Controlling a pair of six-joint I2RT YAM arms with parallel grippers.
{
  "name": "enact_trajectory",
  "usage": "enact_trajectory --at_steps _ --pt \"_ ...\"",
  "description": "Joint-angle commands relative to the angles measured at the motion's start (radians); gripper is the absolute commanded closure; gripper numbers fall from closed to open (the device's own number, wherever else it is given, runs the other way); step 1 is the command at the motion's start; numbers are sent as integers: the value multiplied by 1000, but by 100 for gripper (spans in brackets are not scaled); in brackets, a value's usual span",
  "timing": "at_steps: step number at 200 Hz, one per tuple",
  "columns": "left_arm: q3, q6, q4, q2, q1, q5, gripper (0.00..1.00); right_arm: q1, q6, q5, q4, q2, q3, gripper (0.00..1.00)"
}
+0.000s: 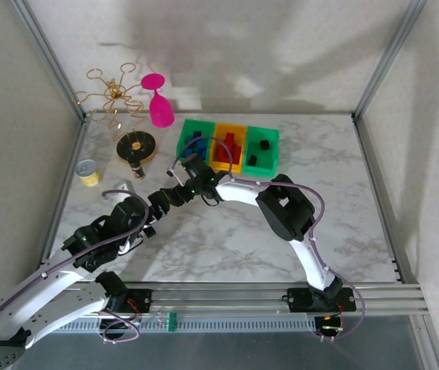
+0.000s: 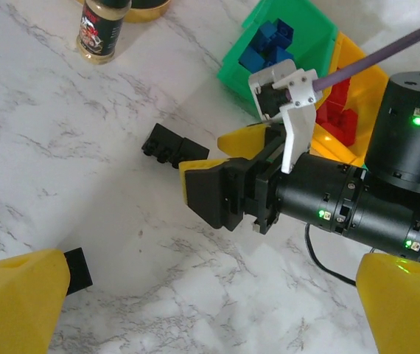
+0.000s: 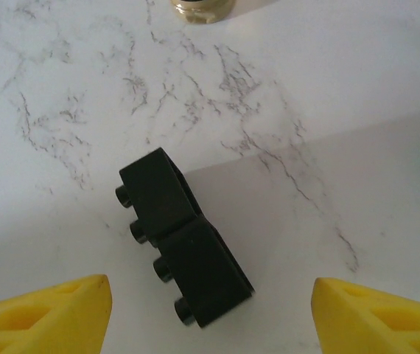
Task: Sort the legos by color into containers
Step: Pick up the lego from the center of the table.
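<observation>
Step in hand, as I judged it: pickup of two loose black plastic lego bricks, end to end, studs pointing sideways. They lay on the white marble-pattern table [image 3: 328, 96], near the left end of the bin row, on the arms' side. Right gripper [image 3: 211, 317] sat low over them with yellow fingertips [image 3: 48, 313] spread to either side. They were clear of the bricks on both flanks, nothing grasped. Left gripper [image 2: 210, 295] hung close by, splayed wide and empty, looking at the right claw. Small black piece [image 2: 77, 269] beside its left finger: brick or pad, couldn't tell. Sorting looked nearly done. Left green rectangular plastic bin [image 1: 196, 122] held blue bricks [image 2: 269, 44]. Yellow-orange middle bin [image 1: 231, 126] held red bricks [image 2: 339, 118]. Right green bin [image 1: 262, 129] held black bricks [image 1: 265, 144]. The loose bricks lay diagonal to the closing line, so a straight squeeze would likely catch corners and spin them. Next move probably called for a wrist twist to square up on the long flat sides. After that: a short drop, a close, a lift, then a carry past the first two bins to the right green one, high enough to clear their rims.
</observation>
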Motion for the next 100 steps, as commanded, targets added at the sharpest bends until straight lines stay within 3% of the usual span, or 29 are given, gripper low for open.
enact_trajectory --at_steps 1,50,100 --pt "-10 -20 -32 13 11 -42 0 7 -43 -7 -54 53 66 30" --pt "-13 -7 -19 27 13 -31 0 7 -64 5 -84 98 121 40" --pt "-19 -6 -9 29 14 -28 0 12 -69 11 -82 59 72 53"
